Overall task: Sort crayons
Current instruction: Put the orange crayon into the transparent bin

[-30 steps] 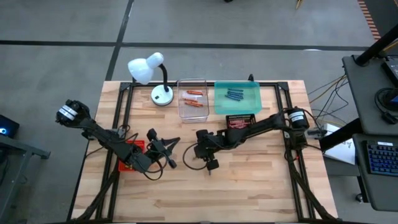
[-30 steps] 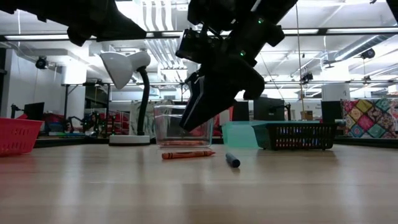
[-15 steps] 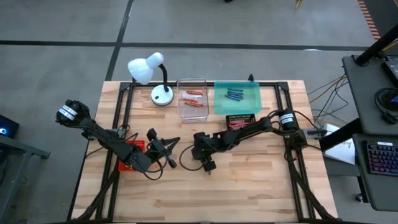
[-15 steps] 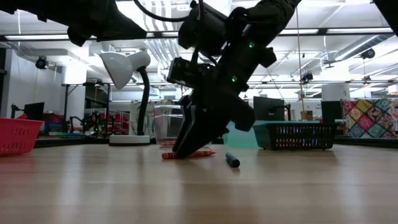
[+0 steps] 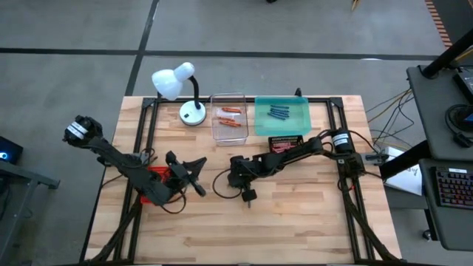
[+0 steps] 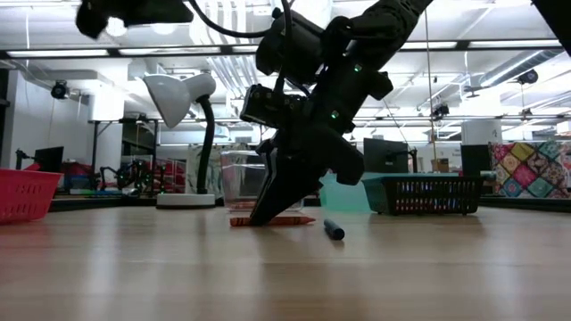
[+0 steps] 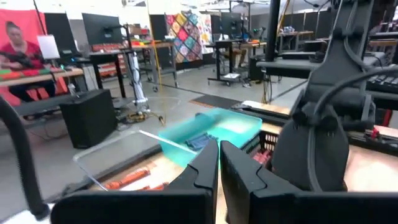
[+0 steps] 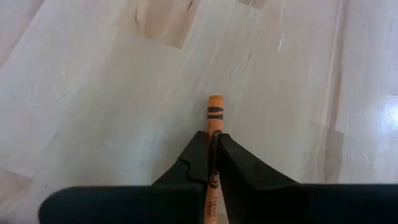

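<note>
An orange crayon (image 8: 214, 115) lies on the wooden table (image 5: 295, 214) near its middle, and my right gripper (image 8: 213, 142) is shut on it. In the low view the crayon (image 6: 290, 220) shows beside the fingertips of my right gripper (image 6: 259, 218). A blue crayon (image 6: 333, 230) lies loose just to its right. More orange crayons (image 5: 230, 120) lie in the clear tray, blue ones (image 5: 278, 112) in the teal tray. My left gripper (image 7: 219, 163) hangs shut and empty above the table's left half, to the right of the red tray (image 5: 154, 179). My right gripper pinches the orange crayon between its two fingertips (image 8: 198, 149), partway along its paper-wrapped body (image 8: 214, 132). The fingers slant down from the table's right side. The crayon runs in line with them, one end (image 8: 215, 99) sticking out past the tips. It lies flat on the table.
A white desk lamp (image 5: 177, 81) stands at the far left. The clear tray (image 5: 228, 98), the teal tray (image 5: 299, 118) and a black basket (image 5: 287, 140) with red crayons line the far side. The near half of the table shows bare wood.
My right gripper has sunk to the table and shut on the orange crayon, which still lies flat. My left gripper has risen a little, still shut.
</note>
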`<state>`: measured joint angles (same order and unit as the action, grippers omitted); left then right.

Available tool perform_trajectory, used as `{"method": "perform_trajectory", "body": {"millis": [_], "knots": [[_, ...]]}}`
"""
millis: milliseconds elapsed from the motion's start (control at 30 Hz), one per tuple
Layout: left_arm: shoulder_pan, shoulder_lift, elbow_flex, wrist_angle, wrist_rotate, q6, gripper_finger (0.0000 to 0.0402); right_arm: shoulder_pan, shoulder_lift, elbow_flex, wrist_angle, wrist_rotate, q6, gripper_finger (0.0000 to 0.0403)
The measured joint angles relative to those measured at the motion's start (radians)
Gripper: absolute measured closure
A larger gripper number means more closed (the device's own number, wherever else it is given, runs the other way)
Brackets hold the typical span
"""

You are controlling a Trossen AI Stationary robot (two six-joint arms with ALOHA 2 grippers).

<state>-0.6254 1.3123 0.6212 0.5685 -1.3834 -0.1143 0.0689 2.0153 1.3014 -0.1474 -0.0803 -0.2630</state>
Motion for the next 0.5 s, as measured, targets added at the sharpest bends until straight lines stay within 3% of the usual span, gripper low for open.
{"method": "perform_trajectory", "body": {"millis": [233,500], "knots": [[-0.063,-0.131,-0.003,-0.013,-0.021,0.092,0.0402,-0.004,-0.066,0.060,-0.108,0.005,-0.012,0.0390],[-0.103,-0.202,-0.020,-0.087,-0.022,0.121,0.0402,-0.058,-0.120,0.313,-0.396,0.009,-0.093,0.0390]]}}
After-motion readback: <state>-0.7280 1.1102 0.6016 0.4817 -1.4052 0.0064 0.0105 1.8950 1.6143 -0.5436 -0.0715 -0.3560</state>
